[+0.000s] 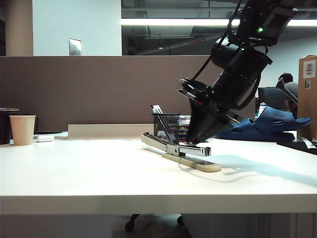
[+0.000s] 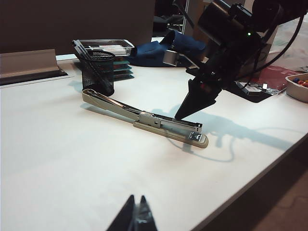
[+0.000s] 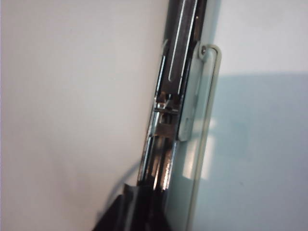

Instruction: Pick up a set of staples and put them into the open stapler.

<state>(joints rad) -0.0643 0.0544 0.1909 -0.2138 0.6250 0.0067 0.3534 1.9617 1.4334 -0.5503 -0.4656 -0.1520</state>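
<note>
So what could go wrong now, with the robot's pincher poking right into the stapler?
The right gripper tips sit in the stapler's narrow silver magazine; the staples, which I can't see, could land crooked or jam. Pushing down might slide the stapler toward the pen cup. The left gripper waits far off and can't steady it.

No legible text anywhere. Cardboard box (image 1: 308, 94) at the far right of the exterior view carries a white label with a barcode; print too small to read. Wall plate (image 1: 75, 47) on the back wall: blank, no marking made out. Stapler (image 2: 144, 118) shows no brand or numbers in any view.
</note>
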